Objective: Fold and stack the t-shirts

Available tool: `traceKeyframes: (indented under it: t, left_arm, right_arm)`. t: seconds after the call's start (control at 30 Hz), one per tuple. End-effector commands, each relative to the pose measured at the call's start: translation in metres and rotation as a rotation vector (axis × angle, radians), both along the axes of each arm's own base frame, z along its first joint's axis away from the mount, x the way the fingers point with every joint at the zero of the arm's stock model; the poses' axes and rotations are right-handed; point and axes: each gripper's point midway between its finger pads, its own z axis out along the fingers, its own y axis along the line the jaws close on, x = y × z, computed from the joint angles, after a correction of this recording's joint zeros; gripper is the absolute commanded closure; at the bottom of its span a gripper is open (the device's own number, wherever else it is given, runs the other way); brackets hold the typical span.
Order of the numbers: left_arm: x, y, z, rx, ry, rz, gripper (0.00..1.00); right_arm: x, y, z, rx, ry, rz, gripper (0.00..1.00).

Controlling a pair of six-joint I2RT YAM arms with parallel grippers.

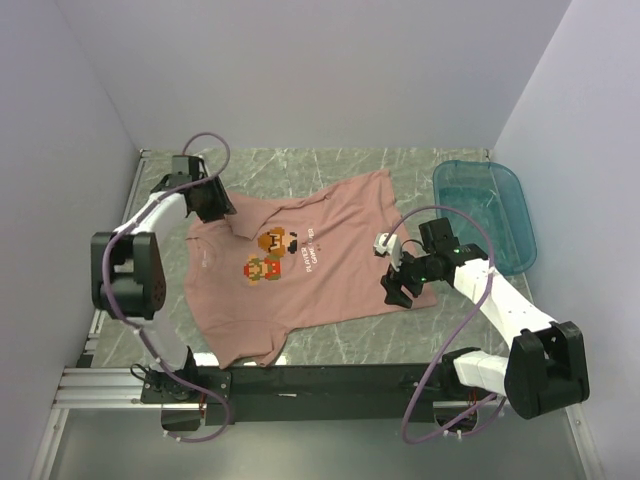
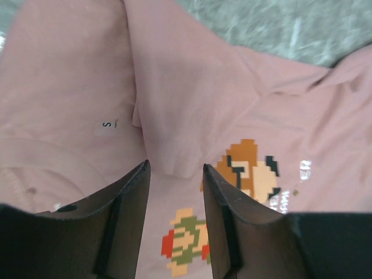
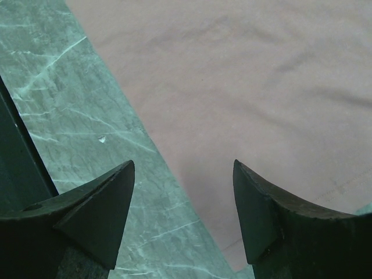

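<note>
As laid: one pink t-shirt [image 1: 330,260], print up, on the counter [image 1: 400,170]

While it lies mid-counter, its long axis runs left to right, collar left, hem right.
Right tool [image 3: 183,168]: jaws apart, over the hem edge.
Left tool [image 2: 175,168]: jaws apart, above a sleeve folded onto the chest.
Teal tub [image 1: 470,163]: far right, apart from the shirt.

Soft even light, faint shadows

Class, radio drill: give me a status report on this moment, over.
Both open: left hand over chest, right hand at shirt's edge. T-shirt spread, print up. Teal tub apart, nothing blocking.
</note>
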Motion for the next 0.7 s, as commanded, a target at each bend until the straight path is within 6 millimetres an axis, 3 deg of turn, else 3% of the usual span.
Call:
traceKeyframes:
  t: [0.0,0.17,0.37,0.53,0.67]
  left_arm:
    - [0.009,-0.012,-0.020,-0.007,0.059,0.013,0.54]
    - [0.026,-0.011,-0.033,0.038,0.096,0.068,0.61]
    - [0.025,-0.015,-0.062,0.136,0.184,0.078,0.64]
    - [0.022,-0.019,-0.057,0.191,0.174,0.084,0.64]
    - [0.019,-0.012,-0.041,0.235,0.135,0.112,0.62]
  right_arm:
    - [0.016,0.002,0.014,0.014,-0.044,-0.025,0.25]
    - [0.013,0.003,0.012,0.016,-0.036,-0.015,0.25]
    - [0.012,0.002,0.014,0.022,-0.051,-0.009,0.25]
    - [0.011,0.000,0.016,0.022,-0.063,-0.009,0.25]
    - [0.010,0.000,0.019,0.030,-0.074,-0.007,0.25]
